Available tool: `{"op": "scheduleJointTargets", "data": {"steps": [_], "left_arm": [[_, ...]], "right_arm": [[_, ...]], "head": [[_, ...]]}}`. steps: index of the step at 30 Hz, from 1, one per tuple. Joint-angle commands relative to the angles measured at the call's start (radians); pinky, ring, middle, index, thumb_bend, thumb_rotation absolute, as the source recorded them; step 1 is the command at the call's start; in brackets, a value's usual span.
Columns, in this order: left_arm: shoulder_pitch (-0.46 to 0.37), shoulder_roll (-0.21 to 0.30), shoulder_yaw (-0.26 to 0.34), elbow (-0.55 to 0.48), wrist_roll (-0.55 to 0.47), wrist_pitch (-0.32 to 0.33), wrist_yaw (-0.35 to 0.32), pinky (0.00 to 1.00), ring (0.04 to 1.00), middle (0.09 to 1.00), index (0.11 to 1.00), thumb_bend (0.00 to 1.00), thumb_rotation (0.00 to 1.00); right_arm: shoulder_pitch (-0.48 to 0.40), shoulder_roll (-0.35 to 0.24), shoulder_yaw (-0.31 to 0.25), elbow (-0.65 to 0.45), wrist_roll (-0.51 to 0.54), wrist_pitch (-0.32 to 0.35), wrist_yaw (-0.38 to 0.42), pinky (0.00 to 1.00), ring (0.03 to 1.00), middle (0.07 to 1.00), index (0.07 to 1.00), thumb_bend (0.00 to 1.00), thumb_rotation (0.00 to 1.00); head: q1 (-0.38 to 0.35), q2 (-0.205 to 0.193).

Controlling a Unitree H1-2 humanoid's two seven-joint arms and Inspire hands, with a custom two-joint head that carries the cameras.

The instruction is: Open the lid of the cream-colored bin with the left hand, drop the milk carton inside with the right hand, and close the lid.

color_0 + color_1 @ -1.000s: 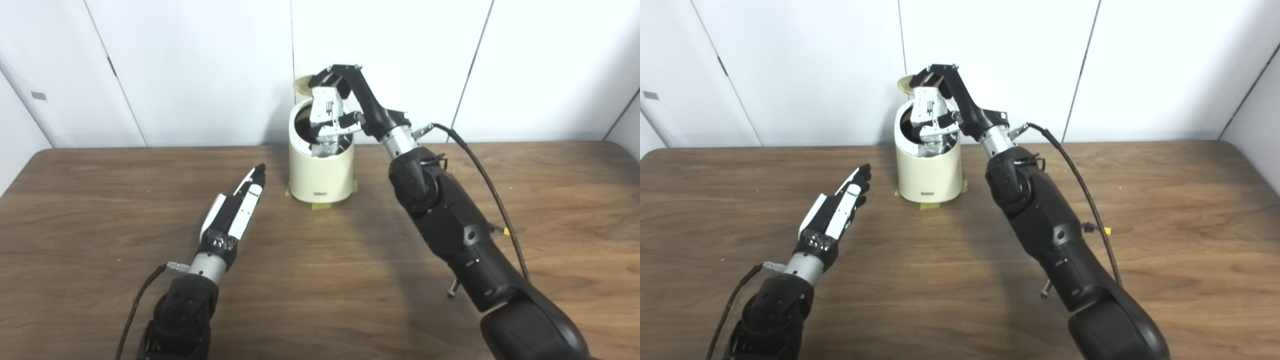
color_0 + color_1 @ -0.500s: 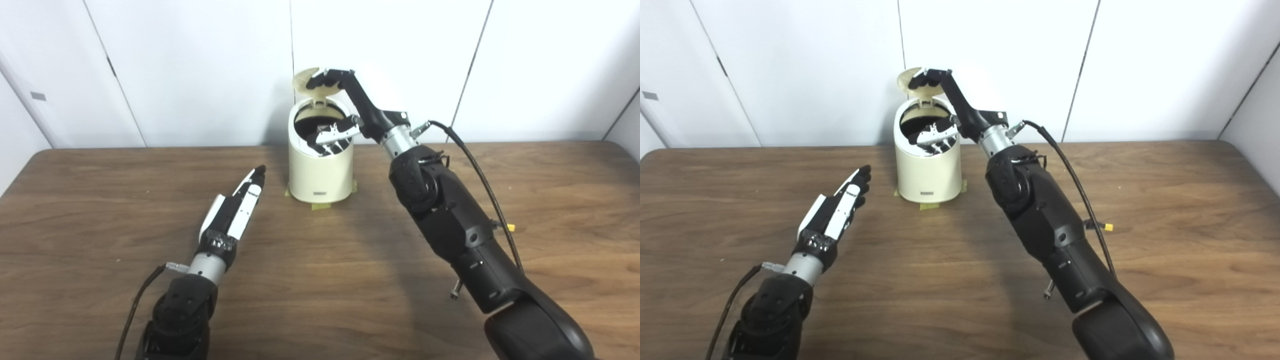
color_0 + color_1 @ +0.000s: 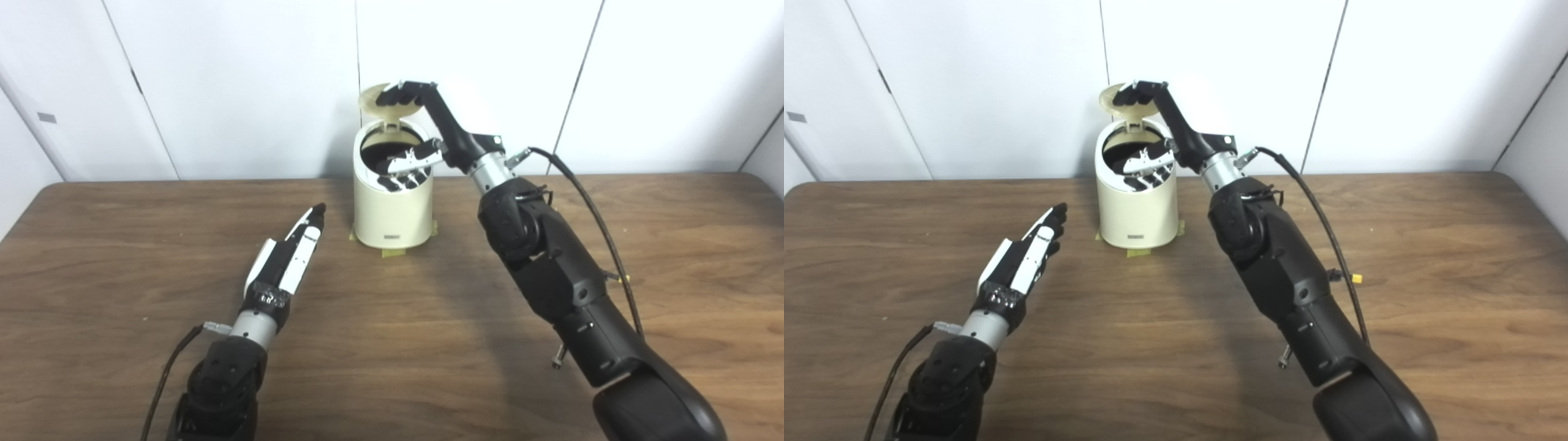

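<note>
One cream-colored bin [image 3: 392, 214] stands at the far middle of the desk [image 3: 122, 245]; it has one lid [image 3: 375, 103], raised at its far edge; yellow tape [image 3: 392, 251] shows at its foot, the number of pieces unclear; two robot hands are in view, the left hand [image 3: 288, 260] near and to the left, the right hand [image 3: 422, 138] at the bin; no milk carton can be counted here; one desk carries it all.

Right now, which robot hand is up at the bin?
The right hand. Its fingers spread over the cream-colored bin, reaching the raised lid. The left hand hovers over the desk, away from the bin.
</note>
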Motion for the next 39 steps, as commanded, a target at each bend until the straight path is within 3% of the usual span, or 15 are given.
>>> {"op": "scheduleJointTargets", "data": {"steps": [1, 6, 17, 21, 25, 27, 29, 31, 32, 35, 39], "left_arm": [[-0.025, -0.002, 0.003, -0.027, -0.004, -0.022, 0.009, 1.00, 1.000, 0.994, 0.984, 0.47, 1.00], [-0.029, -0.007, 0.010, -0.022, -0.014, -0.021, 0.011, 1.00, 1.000, 0.998, 0.985, 0.48, 1.00], [-0.094, -0.010, 0.069, -0.006, -0.074, 0.007, 0.008, 1.00, 0.984, 0.979, 0.993, 0.44, 1.00], [-0.142, 0.018, 0.064, -0.005, -0.056, 0.033, -0.002, 1.00, 0.976, 0.971, 0.994, 0.40, 1.00], [-0.190, 0.043, 0.070, 0.004, -0.070, 0.074, -0.012, 0.92, 0.915, 0.923, 0.947, 0.40, 1.00], [-0.221, 0.054, 0.075, 0.012, -0.082, 0.089, -0.018, 0.87, 0.892, 0.903, 0.909, 0.40, 0.97], [-0.241, 0.060, 0.081, 0.020, -0.091, 0.095, -0.016, 0.88, 0.892, 0.894, 0.891, 0.41, 0.93], [-0.277, 0.068, 0.089, 0.047, -0.100, 0.093, -0.014, 0.88, 0.893, 0.890, 0.881, 0.43, 0.91], [-0.289, 0.072, 0.091, 0.056, -0.101, 0.093, -0.015, 0.88, 0.893, 0.889, 0.874, 0.46, 0.91], [-0.333, 0.087, 0.092, 0.084, -0.103, 0.092, -0.022, 0.88, 0.895, 0.886, 0.865, 0.49, 0.90], [-0.404, 0.103, 0.087, 0.126, -0.113, 0.095, -0.038, 0.90, 0.893, 0.880, 0.850, 0.45, 0.87]], "right_arm": [[-0.022, -0.009, -0.024, -0.047, 0.020, -0.052, -0.047, 0.38, 0.423, 0.502, 0.538, 0.53, 0.02], [0.017, -0.021, -0.044, -0.102, 0.014, -0.017, -0.035, 0.34, 0.400, 0.496, 0.530, 0.50, 0.00], [0.174, -0.060, -0.138, -0.306, 0.109, 0.104, 0.086, 0.33, 0.410, 0.478, 0.524, 0.50, 0.00], [0.255, -0.052, -0.185, -0.394, 0.165, 0.182, 0.115, 0.34, 0.421, 0.481, 0.519, 0.50, 0.00], [0.331, -0.032, -0.231, -0.468, 0.240, 0.301, 0.160, 0.39, 0.407, 0.474, 0.555, 0.51, 0.00], [0.381, -0.010, -0.266, -0.487, 0.314, 0.339, 0.172, 0.45, 0.503, 0.473, 0.531, 0.52, 0.01], [0.411, 0.006, -0.285, -0.488, 0.371, 0.349, 0.177, 0.53, 0.596, 0.622, 0.504, 0.50, 0.13], [0.448, 0.039, -0.323, -0.482, 0.477, 0.344, 0.192, 0.59, 0.651, 0.681, 0.500, 0.50, 0.16], [0.460, 0.050, -0.335, -0.480, 0.517, 0.339, 0.196, 0.64, 0.690, 0.714, 0.613, 0.59, 0.34], [0.497, 0.086, -0.358, -0.480, 0.609, 0.330, 0.203, 0.70, 0.749, 0.753, 0.701, 0.63, 0.50], [0.537, 0.110, -0.359, -0.488, 0.680, 0.330, 0.208, 0.79, 0.824, 0.820, 0.789, 0.63, 0.67]], "head": [[0.000, 0.000], [0.004, -0.003], [0.008, -0.005], [0.010, -0.009], [0.008, -0.013], [0.007, -0.016], [0.010, -0.017], [0.015, -0.020], [0.015, -0.020], [0.013, -0.025], [0.011, -0.030]]}}
